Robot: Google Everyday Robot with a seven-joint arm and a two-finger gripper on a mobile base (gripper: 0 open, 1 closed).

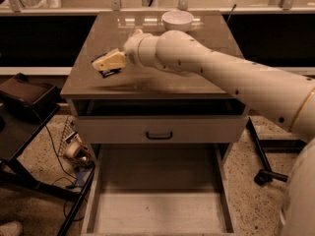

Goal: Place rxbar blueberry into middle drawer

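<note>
The pincer [107, 63] hangs over the desk [147, 85], with the rxbar blueberry [111, 73] directly beneath it; I cannot tell its grip. The middle drawer [157, 205] lies open well below.

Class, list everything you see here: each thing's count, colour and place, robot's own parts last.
Brown cabinet top: one, brown, centre.
Small flat dark-blue snack-bar wrapper: one, navy, cabinet top's left.
Round white bowl: one, white, top's rear edge.
Wide shallow open drawer: one, grey-beige, lowest, pulled out.
Drawer front with black handle: one, pale, above it.
Black stand: one, black, left.
Robot arm: one, cream, reaching from right.
Hand: one, cream, over the wrapper.
</note>
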